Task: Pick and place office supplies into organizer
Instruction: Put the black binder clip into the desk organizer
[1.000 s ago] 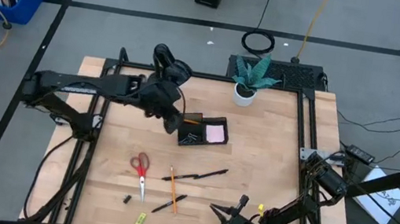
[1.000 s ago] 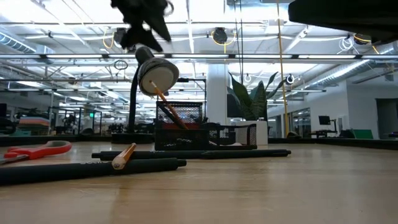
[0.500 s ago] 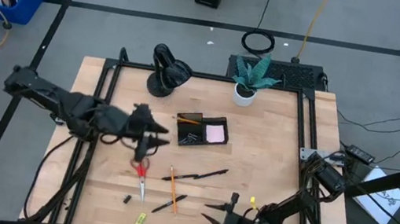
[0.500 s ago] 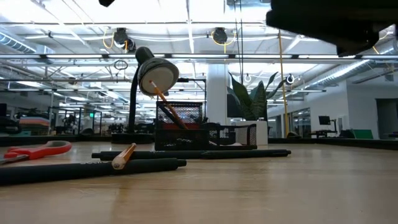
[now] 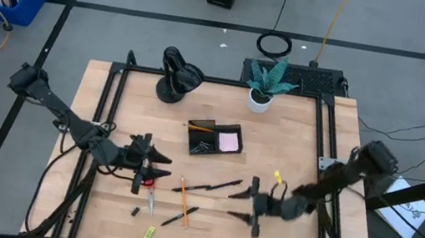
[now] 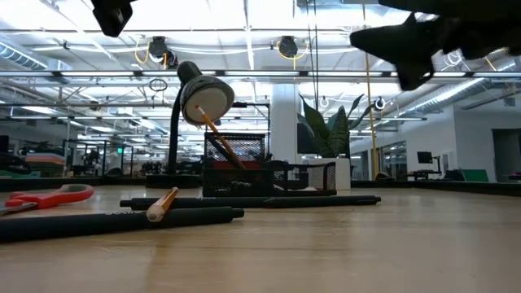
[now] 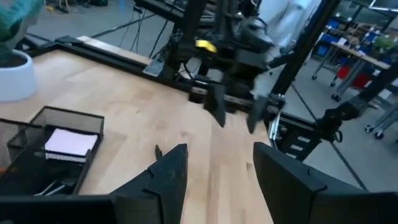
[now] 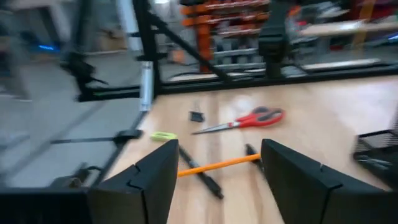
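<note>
Both hands hover spread and empty over the wooden surface [image 5: 294, 140].

Left hand [image 5: 156, 166], left of centre frame, gapes above the red-handled scissors [image 5: 149, 184]; right hand [image 5: 248, 206], lower centre-right, gapes holding nothing. The black mesh organizer [image 5: 214, 139], with its pink sticky-note pad [image 5: 229, 142], sits at centre; an orange pencil [image 5: 182, 200] and black pens [image 5: 211, 187] lie below it.

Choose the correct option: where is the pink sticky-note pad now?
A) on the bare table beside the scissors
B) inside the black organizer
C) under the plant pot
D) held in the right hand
B: the high view shows the pink sticky-note pad lying in a compartment of the black organizer.
</note>
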Tool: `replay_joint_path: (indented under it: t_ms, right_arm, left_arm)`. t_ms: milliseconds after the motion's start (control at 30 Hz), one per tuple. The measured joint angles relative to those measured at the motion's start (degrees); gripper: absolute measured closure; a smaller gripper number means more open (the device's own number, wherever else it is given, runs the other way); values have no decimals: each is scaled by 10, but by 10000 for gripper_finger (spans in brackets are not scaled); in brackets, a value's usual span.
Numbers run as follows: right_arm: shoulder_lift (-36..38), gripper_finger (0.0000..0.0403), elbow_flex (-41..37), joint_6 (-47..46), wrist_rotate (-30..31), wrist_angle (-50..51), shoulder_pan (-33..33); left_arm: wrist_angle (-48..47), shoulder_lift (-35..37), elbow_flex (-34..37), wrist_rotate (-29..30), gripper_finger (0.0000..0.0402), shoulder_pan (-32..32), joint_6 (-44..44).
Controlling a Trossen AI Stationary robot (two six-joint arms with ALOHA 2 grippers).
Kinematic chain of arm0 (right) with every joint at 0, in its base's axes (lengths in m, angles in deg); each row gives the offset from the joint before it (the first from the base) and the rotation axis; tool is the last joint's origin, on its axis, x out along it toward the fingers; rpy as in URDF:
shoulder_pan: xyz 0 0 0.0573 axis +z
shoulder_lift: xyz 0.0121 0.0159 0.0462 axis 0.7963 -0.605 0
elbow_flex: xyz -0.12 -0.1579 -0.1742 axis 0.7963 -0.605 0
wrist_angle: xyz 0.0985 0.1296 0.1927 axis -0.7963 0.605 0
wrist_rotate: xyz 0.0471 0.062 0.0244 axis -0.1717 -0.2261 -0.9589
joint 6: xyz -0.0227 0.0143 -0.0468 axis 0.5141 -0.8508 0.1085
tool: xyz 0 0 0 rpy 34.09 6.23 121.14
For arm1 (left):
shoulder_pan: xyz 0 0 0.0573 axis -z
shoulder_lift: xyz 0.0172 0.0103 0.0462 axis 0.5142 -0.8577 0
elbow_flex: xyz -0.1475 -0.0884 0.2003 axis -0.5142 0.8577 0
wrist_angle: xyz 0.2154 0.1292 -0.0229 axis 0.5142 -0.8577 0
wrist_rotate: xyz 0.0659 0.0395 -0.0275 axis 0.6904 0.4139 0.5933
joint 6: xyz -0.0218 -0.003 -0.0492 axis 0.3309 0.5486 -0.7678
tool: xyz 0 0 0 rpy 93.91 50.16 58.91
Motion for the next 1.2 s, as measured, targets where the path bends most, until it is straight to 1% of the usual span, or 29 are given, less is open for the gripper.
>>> replay_joint_path:
  t_ms: [33, 100, 200, 267, 367, 400, 433, 467, 567, 600, 733, 800, 933, 1067, 1133, 1200]
  right_arm:
    - [19, 186, -16, -6, -33, 0, -17]
    - [56, 192, -44, -5, -64, 3, -45]
    - [112, 196, -86, -12, -63, -3, -66]
    - [144, 197, -116, -51, -64, -8, -70]
    - [173, 196, -150, -47, -78, -25, -65]
    - [181, 196, -158, -44, -79, -25, -64]
    - [184, 196, -165, -38, -81, -25, -64]
    - [185, 196, -169, -30, -85, -22, -65]
    - [181, 198, -173, 7, -108, -18, -77]
    - [178, 198, -172, 14, -119, -18, -86]
    - [170, 199, -171, 17, -168, -3, -126]
    - [167, 199, -171, 17, -196, 8, -138]
    - [157, 200, -172, 16, -209, 21, -161]
    - [152, 200, -172, 21, -281, 20, -199]
    - [152, 200, -172, 47, -302, 18, -213]
    - [152, 200, -171, 69, -305, 14, -224]
  left_arm:
    - [6, 0, 3, 0, 215, 2, 8]
    - [6, 0, 6, 1, 215, 6, 25]
    - [3, 1, 6, 14, 215, 19, 44]
    - [3, 2, 8, 57, 215, 38, 42]
    - [38, 7, 32, 175, 215, 73, 85]
    - [42, 12, 41, 200, 215, 80, 97]
    - [52, 18, 52, 209, 215, 85, 109]
    - [66, 26, 64, 207, 215, 89, 124]
    - [123, 43, 105, 164, 215, 99, 171]
    - [132, 50, 118, 159, 215, 101, 181]
    - [137, 77, 152, 174, 215, 101, 175]
    - [137, 80, 161, 175, 215, 101, 159]
    - [136, 77, 167, 170, 215, 101, 157]
    - [136, 75, 167, 161, 215, 101, 157]
    - [137, 75, 167, 160, 215, 101, 157]
    - [137, 75, 167, 160, 215, 101, 157]
